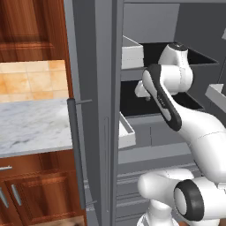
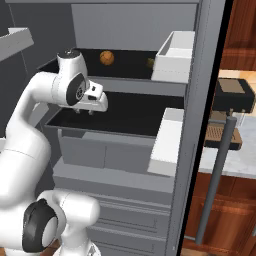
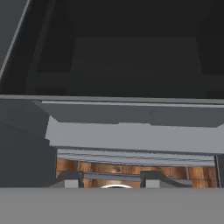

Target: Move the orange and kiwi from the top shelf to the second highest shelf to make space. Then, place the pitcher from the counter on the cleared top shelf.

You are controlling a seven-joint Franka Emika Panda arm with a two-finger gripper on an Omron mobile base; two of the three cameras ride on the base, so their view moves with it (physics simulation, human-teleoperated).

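Observation:
The orange (image 2: 106, 57) rests on the black top shelf (image 2: 131, 63) of the open fridge. Right of it the kiwi (image 2: 150, 62) peeks out from behind a white door bin (image 2: 175, 57). My gripper (image 2: 85, 111) hangs open and empty just above the front left part of the second highest shelf (image 2: 130, 116), one level below the orange and to its left. In the hand view the two fingertips (image 3: 71, 180) stand wide apart over the brown floor. In the left base view my arm covers part of both shelves (image 1: 132, 105). The pitcher is out of view.
White door bins (image 2: 165, 142) (image 1: 131, 53) jut out beside the shelves. Grey drawers (image 2: 100, 152) sit below the second shelf. The marbled counter (image 1: 31, 126) lies left of the fridge door handle (image 1: 76, 150). A dark boxy appliance (image 2: 232, 95) stands on the counter (image 2: 240, 155).

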